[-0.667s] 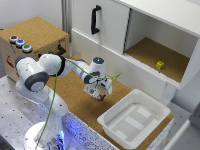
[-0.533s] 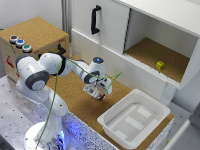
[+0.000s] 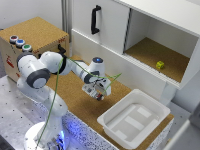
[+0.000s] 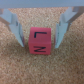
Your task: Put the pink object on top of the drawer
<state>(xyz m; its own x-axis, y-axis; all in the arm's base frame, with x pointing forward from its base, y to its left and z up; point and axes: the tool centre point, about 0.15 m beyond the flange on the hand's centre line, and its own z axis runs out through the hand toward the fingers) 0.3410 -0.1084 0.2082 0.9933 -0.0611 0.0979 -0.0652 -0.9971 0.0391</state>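
Early stage, nothing placed yet. Pink cube (image 4: 39,41) resting on cork floor, between spread fingers of gripper (image 4: 38,39), not yet squeezed. Left: closing, lifting, carrying onto drawer (image 3: 36,31).

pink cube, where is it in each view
Exterior view: barely visible between the fingertips; the gripper hangs over the cork mat, hiding most of the cube.
Wrist view: the pink cube sits centre frame between the open fingers.
Shared landmark: the cork mat.
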